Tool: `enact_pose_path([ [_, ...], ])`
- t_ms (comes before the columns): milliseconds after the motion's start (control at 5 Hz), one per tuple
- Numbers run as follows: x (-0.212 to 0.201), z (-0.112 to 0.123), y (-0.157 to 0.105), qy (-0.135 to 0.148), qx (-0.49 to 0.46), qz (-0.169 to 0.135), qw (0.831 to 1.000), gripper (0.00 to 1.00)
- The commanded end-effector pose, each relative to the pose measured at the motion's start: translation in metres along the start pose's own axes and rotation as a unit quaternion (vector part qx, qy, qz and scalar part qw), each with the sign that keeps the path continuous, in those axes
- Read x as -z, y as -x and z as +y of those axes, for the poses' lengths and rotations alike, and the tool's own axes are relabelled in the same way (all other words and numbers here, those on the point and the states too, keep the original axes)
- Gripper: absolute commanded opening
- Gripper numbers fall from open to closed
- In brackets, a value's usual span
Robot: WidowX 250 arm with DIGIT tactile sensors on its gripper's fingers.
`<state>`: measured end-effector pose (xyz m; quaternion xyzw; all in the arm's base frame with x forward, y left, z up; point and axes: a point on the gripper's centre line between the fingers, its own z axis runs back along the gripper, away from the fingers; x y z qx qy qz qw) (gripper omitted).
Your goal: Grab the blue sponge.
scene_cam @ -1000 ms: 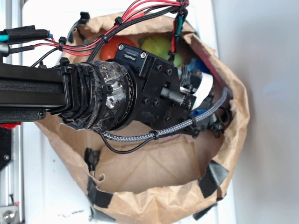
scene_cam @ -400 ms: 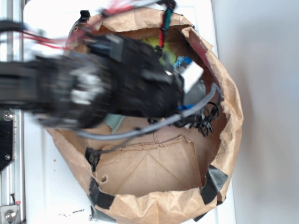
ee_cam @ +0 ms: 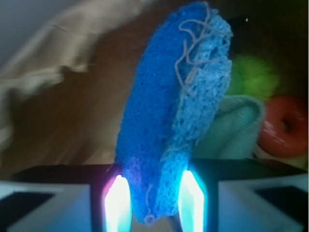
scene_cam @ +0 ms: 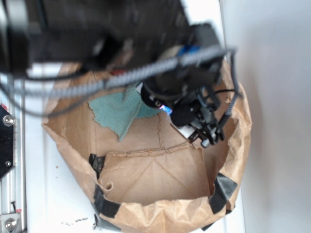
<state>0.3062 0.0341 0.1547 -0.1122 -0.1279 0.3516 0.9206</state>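
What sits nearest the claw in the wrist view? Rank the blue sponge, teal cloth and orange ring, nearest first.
1. Blue sponge: pinched between the fingers of the claw, standing up from it.
2. Teal cloth: behind the sponge, to the right.
3. Orange ring: farther right, past the cloth's edge, near the picture's right border.

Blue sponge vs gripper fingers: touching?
Touching. The wrist view shows the blue sponge pinched at its lower end between the two lit fingers of the gripper, no gap on either side. The exterior view is too blurred to confirm.
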Motion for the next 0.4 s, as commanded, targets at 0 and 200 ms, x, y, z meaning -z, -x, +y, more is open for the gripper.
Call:
enact_pose_path([
  [0,-0.068,0.002,0.012,0.023,0.067,-0.003,0.997,0.0],
  [200,-0.07,0.0,0.035,-0.025,0.184,-0.049,0.981,1.0],
])
